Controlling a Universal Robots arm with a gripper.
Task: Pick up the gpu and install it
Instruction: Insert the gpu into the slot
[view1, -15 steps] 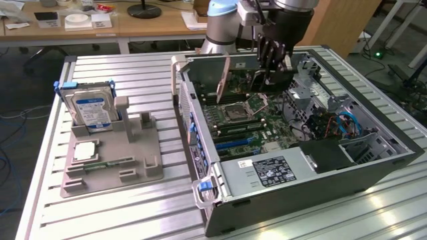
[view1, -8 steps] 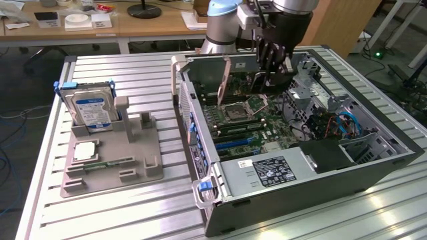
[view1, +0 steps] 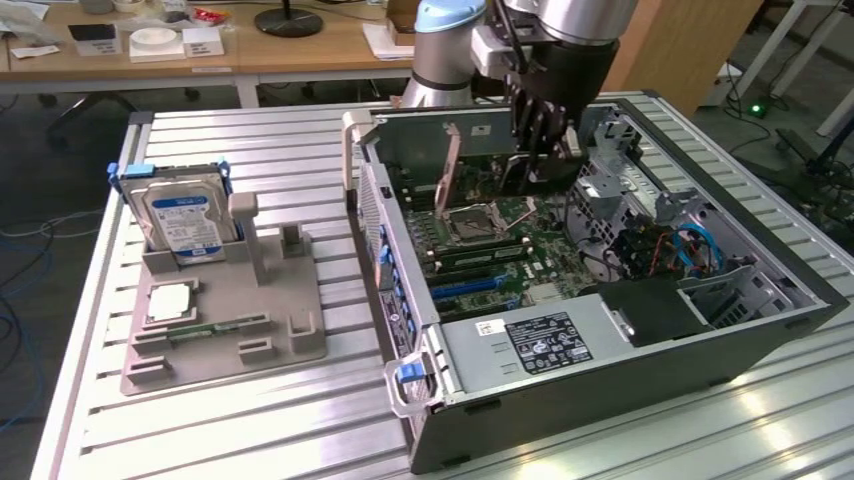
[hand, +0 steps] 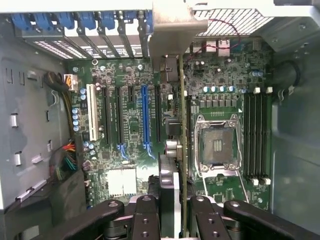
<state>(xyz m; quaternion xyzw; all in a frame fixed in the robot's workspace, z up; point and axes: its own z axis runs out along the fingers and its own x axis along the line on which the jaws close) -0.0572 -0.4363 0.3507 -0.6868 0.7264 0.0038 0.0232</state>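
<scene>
Our hand (hand: 179, 200), partly closed, grips the gpu (hand: 183, 125) edge-down inside the case (view1: 601, 400), its long axis parallel to the blue slot (hand: 145, 117) but offset toward the CPU socket (hand: 219, 145).

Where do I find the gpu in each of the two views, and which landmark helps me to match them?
Exterior view: the gpu hangs under the gripper, above the motherboard.
Wrist view: the gpu stands edge-on between the blue slot and the CPU socket.
Shared landmark: the CPU socket.
</scene>
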